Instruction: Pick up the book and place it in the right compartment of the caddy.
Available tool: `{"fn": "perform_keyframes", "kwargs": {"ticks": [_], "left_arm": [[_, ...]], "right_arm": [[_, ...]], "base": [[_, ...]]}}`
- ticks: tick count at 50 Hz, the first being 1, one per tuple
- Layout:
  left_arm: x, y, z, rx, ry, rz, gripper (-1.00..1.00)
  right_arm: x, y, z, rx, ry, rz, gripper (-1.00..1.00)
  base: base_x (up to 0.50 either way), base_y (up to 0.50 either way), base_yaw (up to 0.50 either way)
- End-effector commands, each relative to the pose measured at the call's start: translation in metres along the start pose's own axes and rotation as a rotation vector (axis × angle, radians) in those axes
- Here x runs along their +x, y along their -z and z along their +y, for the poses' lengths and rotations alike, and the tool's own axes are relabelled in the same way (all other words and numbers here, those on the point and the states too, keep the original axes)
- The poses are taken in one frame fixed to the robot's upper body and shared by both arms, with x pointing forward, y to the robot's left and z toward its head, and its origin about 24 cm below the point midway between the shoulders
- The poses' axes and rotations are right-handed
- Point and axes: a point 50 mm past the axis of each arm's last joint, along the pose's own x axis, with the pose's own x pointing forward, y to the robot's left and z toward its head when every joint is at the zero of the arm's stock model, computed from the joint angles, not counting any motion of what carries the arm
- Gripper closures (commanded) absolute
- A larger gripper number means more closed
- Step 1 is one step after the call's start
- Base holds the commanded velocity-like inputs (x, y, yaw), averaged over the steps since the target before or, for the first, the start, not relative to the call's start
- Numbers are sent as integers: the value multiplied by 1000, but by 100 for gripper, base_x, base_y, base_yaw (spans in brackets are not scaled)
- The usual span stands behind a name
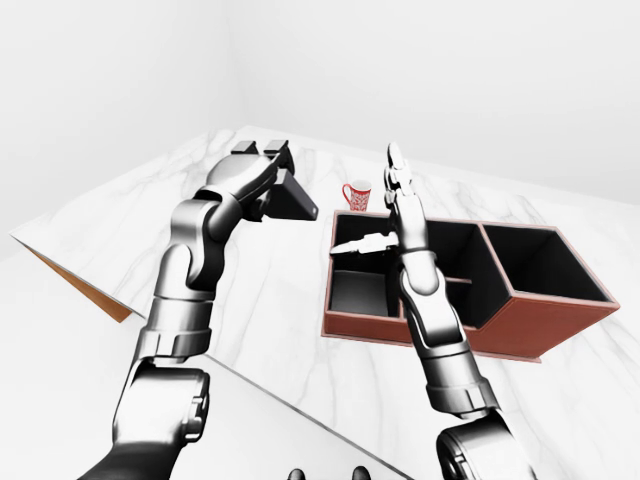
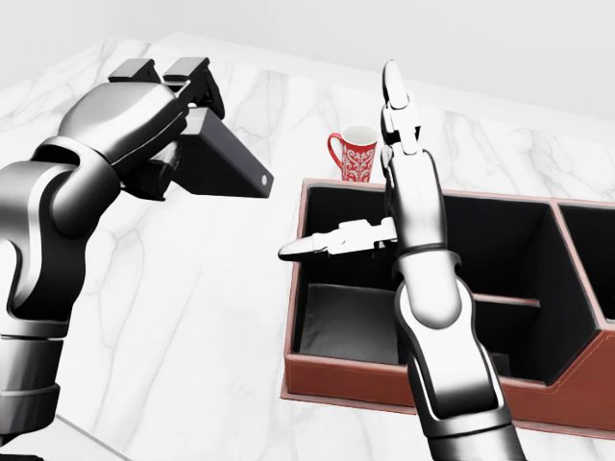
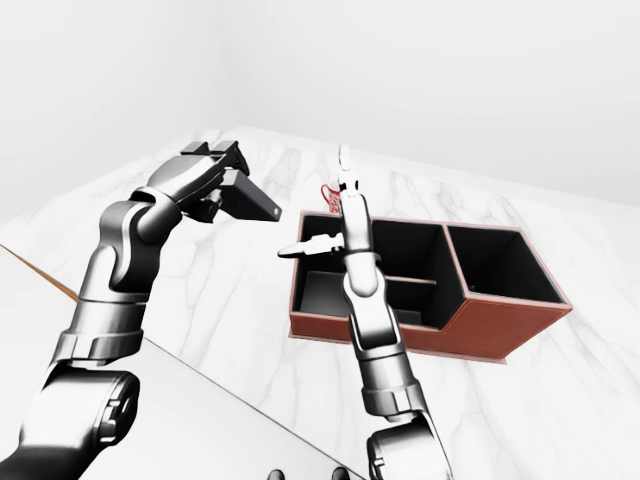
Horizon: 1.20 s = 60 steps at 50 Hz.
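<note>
Left hand (image 2: pixel 159 115), fingers clamped on the dark book (image 2: pixel 223 157), holds it aloft over the marble counter (image 2: pixel 192 317), at nine o'clock from the caddy (image 1: pixel 530 325). Good execution would carry the book across to the caddy's three-o'clock compartment and lower it edge-first. Right hand (image 2: pixel 384 206), fingers spread and empty, stands over the caddy's left bays. Book: thin, flat, black slab, tilted.

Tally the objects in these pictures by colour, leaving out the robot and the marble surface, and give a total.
Dark grey: 1, the flat dark book held in the left hand.
Red-and-white: 1, the patterned mug.
Reddish-brown: 1, the leather caddy with black-lined compartments.
Total: 3.
</note>
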Motion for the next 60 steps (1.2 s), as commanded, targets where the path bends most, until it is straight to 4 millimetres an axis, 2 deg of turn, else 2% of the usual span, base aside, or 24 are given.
{"fn": "perform_keyframes", "kwargs": {"ticks": [1, 6, 20, 39, 50, 51, 54, 60], "left_arm": [[-5, -7, 13, 17, -72, -15, 100], [-4, -13, 14, 11, -65, -37, 100], [0, -10, 8, 12, -50, -19, 100], [-5, -20, 16, 6, -61, -63, 100], [-7, -23, 14, -4, -56, -76, 100], [-8, -23, 14, -5, -56, -79, 100], [-8, -25, 13, -6, -58, -85, 100], [-10, -29, 14, -8, -59, -98, 100]], "right_arm": [[5, 1, 8, -1, -13, 1, -100], [6, -1, 12, 0, -22, 1, -100], [5, -7, 24, 3, -49, -10, -100], [5, -7, 37, 10, -73, -17, -100], [9, -10, 38, 14, -70, -22, -100], [6, -3, 40, 14, -69, -22, -100], [9, -11, 39, 15, -70, -23, -100], [9, -9, 41, 13, -75, -22, -100]], "base": [[0, 0, 0], [0, 0, 0], [0, 0, 0], [0, 0, 0], [0, 0, 0], [0, 0, 0], [0, 0, 0], [0, 0, 0]]}}
